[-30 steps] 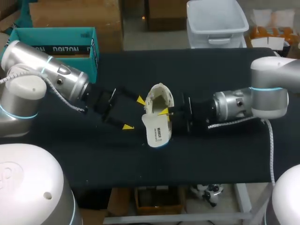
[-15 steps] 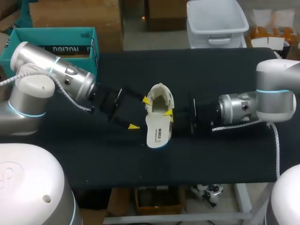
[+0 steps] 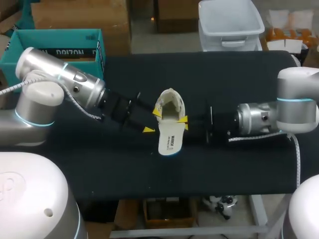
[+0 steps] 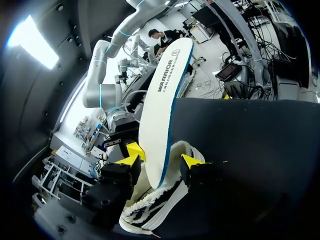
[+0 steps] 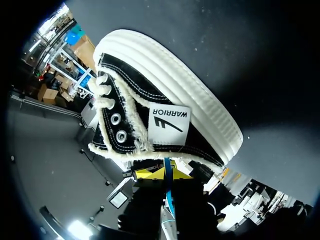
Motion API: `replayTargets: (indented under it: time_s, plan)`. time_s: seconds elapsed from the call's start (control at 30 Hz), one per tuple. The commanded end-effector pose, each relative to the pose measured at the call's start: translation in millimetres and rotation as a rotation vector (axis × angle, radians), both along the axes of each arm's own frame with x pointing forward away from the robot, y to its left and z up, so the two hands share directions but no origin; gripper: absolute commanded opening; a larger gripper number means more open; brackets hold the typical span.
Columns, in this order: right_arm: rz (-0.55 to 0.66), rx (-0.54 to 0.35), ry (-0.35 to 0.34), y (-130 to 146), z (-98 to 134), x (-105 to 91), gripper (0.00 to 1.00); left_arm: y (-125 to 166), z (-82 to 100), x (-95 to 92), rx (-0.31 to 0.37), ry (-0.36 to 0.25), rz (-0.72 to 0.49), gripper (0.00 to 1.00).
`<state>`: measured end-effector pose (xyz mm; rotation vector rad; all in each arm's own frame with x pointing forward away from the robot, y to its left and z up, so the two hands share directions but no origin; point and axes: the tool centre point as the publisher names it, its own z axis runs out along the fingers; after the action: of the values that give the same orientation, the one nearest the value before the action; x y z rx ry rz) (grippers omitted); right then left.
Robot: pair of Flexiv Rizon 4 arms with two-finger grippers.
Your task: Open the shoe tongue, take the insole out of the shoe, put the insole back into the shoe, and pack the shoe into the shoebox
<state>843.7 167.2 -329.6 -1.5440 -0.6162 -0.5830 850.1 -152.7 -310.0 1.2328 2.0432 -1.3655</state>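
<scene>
The right gripper (image 5: pixel 164 174) pinches the thin blue-edged insole (image 5: pixel 168 193), with the black-and-white shoe (image 5: pixel 165 115) just ahead.

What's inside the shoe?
The white insole, one end tucked in, the rest sticking out, pinched by the right gripper. The shoe covers that tucked end and the toe space.

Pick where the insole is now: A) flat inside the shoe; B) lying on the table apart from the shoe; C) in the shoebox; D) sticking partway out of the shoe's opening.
D: the insole juts out of the opening of the shoe, with its lower end inside.
</scene>
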Motion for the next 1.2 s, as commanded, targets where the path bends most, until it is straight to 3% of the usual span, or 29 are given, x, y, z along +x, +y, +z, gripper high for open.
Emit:
replayTargets:
  time_s: [0.03,0.4,0.47,0.53,0.73,0.77,0.93,1.0,1.2]
  plan:
    - [0.01,0.031,-0.005,-4.0,-6.6,7.4,0.0,-7.0,-7.3,1.4,-0.008,-0.002,0.007,0.47]
    - [0.023,0.039,0.004,-3.0,-10.2,16.5,0.0,-13.3,-15.7,8.1,-0.01,0.009,0.025,0.45]
    - [0.023,0.038,0.005,-3.1,-10.2,17.0,0.0,-14.6,-17.4,10.0,-0.013,0.012,0.03,0.41]
    - [0.023,0.037,0.007,-2.9,-10.5,17.7,0.0,-16.2,-19.2,12.6,-0.016,0.014,0.035,0.27]
    - [0.023,0.035,0.012,-2.6,-11.0,19.4,0.0,-22.6,-27.1,26.7,-0.019,0.024,0.06,0.14]
    - [0.023,0.035,0.013,-2.5,-11.0,19.9,0.0,-23.7,-27.6,28.4,-0.02,0.026,0.061,0.07]
    - [0.025,0.036,0.014,-1.8,-11.8,22.5,0.0,-26.7,-29.3,31.9,-0.019,0.03,0.059,0.06]
    - [0.026,0.036,0.015,-1.6,-13.0,24.2,0.0,-26.8,-30.1,32.5,-0.018,0.031,0.058,0.0]
    - [0.034,0.04,0.022,0.1,-15.0,29.1,0.0,-25.1,-32.8,36.2,-0.015,0.033,0.068,0.0]
